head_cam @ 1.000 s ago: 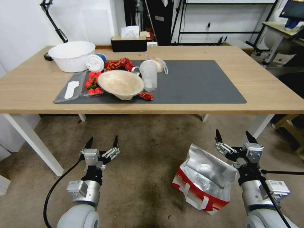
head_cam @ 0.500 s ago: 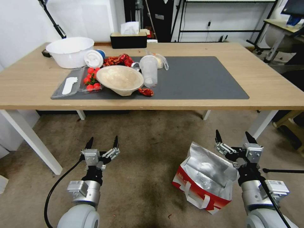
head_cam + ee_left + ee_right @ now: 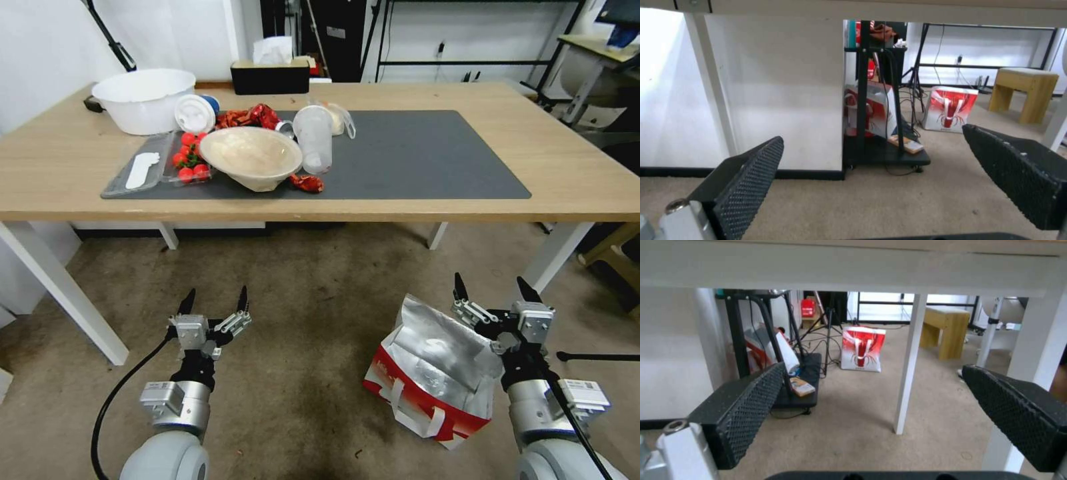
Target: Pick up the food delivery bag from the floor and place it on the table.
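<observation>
The food delivery bag (image 3: 430, 373) stands on the floor (image 3: 313, 320) at the front right, its mouth open to show the silver foil lining, with a red band and white strap handles on its side. My right gripper (image 3: 491, 283) hovers open beside the bag's far right corner, its fingers pointing toward the table (image 3: 580, 180) and holding nothing. Over bare floor to the left, my left gripper (image 3: 217, 293) is open and apart from the bag. In the wrist views, both the left gripper (image 3: 871, 160) and the right gripper (image 3: 871, 393) look under the tabletop with their jaws wide apart.
The left half of the dark grey mat (image 3: 427, 153) carries a bowl (image 3: 250, 157), a plastic cup (image 3: 313, 143) and a tomato tray (image 3: 187, 163). White table legs (image 3: 63, 293) (image 3: 553, 257) flank the floor space. Another red-and-white bag (image 3: 862, 348) and a yellow stool (image 3: 947, 330) stand beyond the table.
The whole head view has shifted: the table now sits higher and wider in the picture, so the camera has moved. Both grippers stay open, and the bag rests as before.
</observation>
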Available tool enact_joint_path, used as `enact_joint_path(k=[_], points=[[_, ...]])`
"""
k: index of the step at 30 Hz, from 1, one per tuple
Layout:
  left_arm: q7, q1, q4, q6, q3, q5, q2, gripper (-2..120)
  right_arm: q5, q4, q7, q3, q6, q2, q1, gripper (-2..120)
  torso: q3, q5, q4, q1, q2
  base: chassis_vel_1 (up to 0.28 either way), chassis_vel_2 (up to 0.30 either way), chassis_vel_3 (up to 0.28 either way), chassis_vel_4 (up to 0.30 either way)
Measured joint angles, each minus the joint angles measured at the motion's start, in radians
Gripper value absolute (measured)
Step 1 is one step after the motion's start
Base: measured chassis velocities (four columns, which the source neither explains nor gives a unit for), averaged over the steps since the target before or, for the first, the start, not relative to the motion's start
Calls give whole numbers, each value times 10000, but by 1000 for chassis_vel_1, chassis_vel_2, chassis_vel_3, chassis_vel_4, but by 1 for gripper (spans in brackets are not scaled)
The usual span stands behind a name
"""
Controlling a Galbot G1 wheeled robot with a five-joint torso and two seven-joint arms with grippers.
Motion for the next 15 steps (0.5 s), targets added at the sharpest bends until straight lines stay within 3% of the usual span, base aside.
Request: enact_joint_path(k=[15], points=[[-1,47,-44,-57,-12,22,-36,100,13,20,9,0,16,-23,-26,100,-375,0,0,-171,-544,0,0,0,0]])
